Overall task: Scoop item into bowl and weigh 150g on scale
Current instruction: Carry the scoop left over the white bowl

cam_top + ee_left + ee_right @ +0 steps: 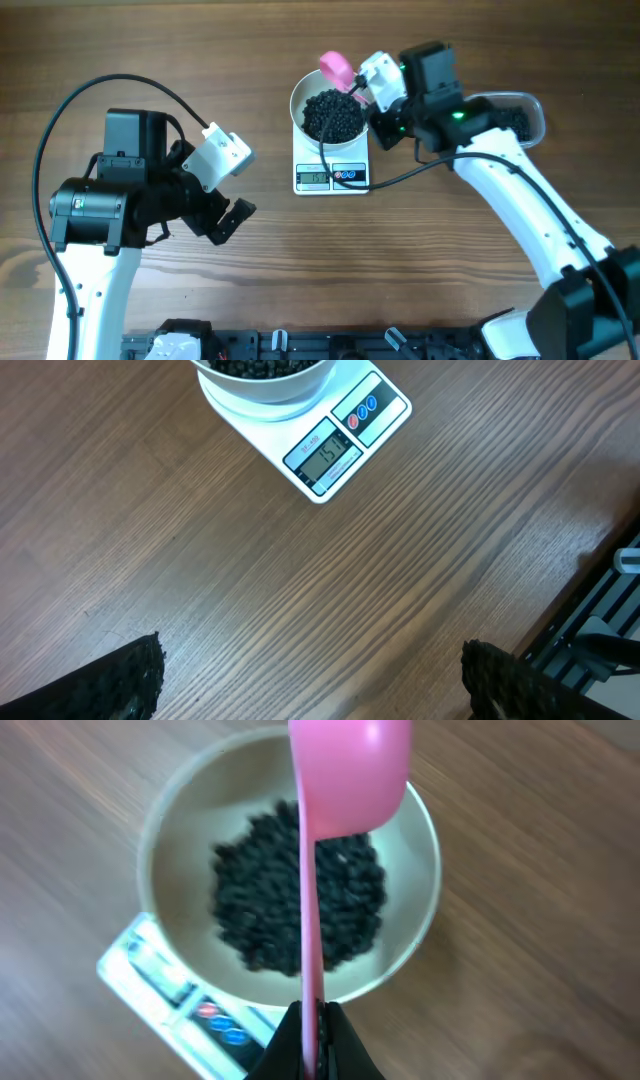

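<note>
Scoop (345, 780) pinched in right hand (312, 1020) above bowl (425, 890); left hand (312, 675) wide open, empty.

Beans (333, 115) lie in the bowl (298, 98) on the scale (331, 177), spoon (337, 68) above them, tub (520, 115) to the right.

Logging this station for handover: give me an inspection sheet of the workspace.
Surface: wood-grain table, no spills seen.
Job's things: bowl of beans on the scale, display lit; pink scoop above the bowl.
Clutter: clear tub holding beans, partly behind the right arm.
Grippers: left pincer open, empty, apart from scale; right pincer shut on scoop handle.
Cables: black cable loops by left arm; another crosses over the scale in the overhead view.
Surroundings: dark frame at the table's near edge.
</note>
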`<state>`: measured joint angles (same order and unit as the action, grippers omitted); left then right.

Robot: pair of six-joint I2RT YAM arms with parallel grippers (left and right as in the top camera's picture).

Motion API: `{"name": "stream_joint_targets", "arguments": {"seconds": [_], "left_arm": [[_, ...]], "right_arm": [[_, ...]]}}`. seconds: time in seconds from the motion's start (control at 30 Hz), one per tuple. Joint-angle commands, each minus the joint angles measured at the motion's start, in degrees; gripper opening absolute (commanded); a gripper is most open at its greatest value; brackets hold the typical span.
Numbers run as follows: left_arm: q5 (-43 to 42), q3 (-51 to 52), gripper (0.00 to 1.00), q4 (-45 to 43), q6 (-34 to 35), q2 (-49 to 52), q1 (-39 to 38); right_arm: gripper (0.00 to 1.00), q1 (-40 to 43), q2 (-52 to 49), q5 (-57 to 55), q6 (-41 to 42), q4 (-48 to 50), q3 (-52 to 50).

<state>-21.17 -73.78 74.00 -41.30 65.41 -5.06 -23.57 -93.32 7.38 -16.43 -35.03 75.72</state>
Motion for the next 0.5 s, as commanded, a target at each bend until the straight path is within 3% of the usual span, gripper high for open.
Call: {"name": "stream_joint_targets", "arguments": {"seconds": [0.0, 0.47], "left_arm": [[-1.31, -0.33, 1.0, -0.02, 0.15, -0.5, 0.46], [-1.31, -0.33, 1.0, -0.02, 0.15, -0.5, 0.46]], "right_arm": [[0.04, -1.14, -2.19, -8.04, -6.84, 0.46, 0.39], [0.04, -1.22, -4.42, -11.8, -15.34, -0.48, 0.39]]}}
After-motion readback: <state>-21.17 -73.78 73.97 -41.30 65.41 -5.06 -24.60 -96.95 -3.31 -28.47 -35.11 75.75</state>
